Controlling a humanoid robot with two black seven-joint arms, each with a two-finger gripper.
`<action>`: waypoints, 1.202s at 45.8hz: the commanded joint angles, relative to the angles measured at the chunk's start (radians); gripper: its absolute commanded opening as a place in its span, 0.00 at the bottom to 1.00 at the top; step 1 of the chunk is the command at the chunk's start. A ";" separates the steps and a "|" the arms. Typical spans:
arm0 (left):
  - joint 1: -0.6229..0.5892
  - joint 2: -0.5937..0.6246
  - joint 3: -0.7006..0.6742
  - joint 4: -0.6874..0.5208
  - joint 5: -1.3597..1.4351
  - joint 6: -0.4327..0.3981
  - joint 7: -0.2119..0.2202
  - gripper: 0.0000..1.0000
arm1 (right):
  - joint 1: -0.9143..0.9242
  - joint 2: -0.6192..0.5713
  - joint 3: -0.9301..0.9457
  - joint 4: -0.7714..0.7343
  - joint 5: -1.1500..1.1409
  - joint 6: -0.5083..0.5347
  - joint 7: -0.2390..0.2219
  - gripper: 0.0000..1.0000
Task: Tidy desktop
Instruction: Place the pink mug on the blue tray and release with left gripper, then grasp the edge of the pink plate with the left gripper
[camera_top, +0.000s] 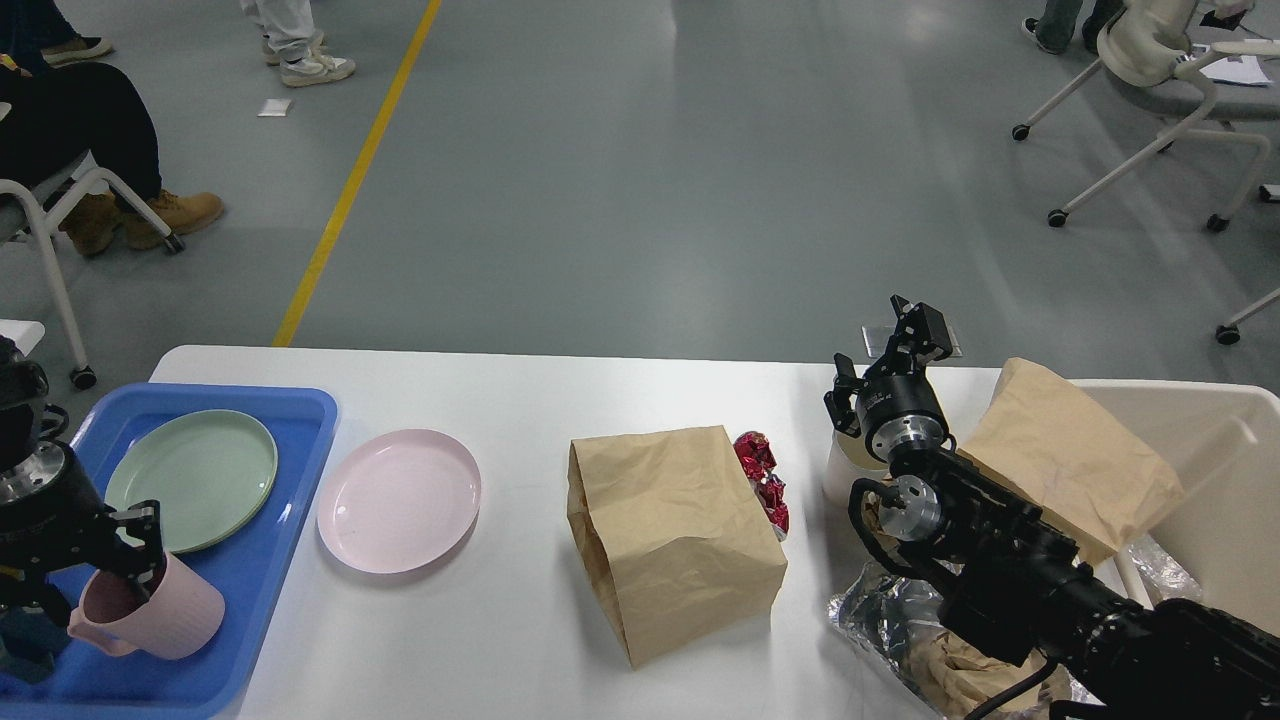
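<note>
So the desktop (520, 400) fills the lower half of our head view, white with rounded corners, running from the blue tray (300, 420) on the far left to the beige bin (1230, 440) on the far right.

Our left gripper (120, 560) is down at the near left over the tray, and its fingers (148, 540) are open at the rim of a pink cup (165, 620). The cup is tipped over on its side, mouth pointing left, body resting low over the tray floor. We can't tell whether it actually touches the tray. Just behind it in the tray sits a green plate (192, 478), lying flat.

Beside the tray, directly on the tabletop, there's a pink plate (399, 500). Mid-table is a brown paper bag (672, 535) lying on its side with the open end facing left, and some crumpled red foil wrappers (762, 478) are tucked against its right edge.

Our right gripper (915, 325) is up near the far edge of the table, pointing away from us. Its fingers look spread with nothing between them. Right below the wrist there's a white cup (845, 470), mostly hidden by the arm. A second paper bag (1075, 460) leans over the bin's left rim, and crinkled silver foil (880, 620) with more brown paper sits at the near right, under our forearm.
</note>
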 joint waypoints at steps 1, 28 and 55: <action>-0.068 -0.001 0.030 -0.002 -0.002 0.000 -0.003 0.89 | 0.000 0.000 0.000 0.000 0.000 0.000 0.000 1.00; -0.217 -0.210 0.093 -0.045 -0.065 0.214 -0.007 0.93 | 0.000 0.000 0.000 0.000 0.000 0.000 0.000 1.00; 0.145 -0.297 -0.212 0.076 -0.069 0.397 0.013 0.93 | 0.000 0.000 0.000 0.000 0.000 0.000 0.000 1.00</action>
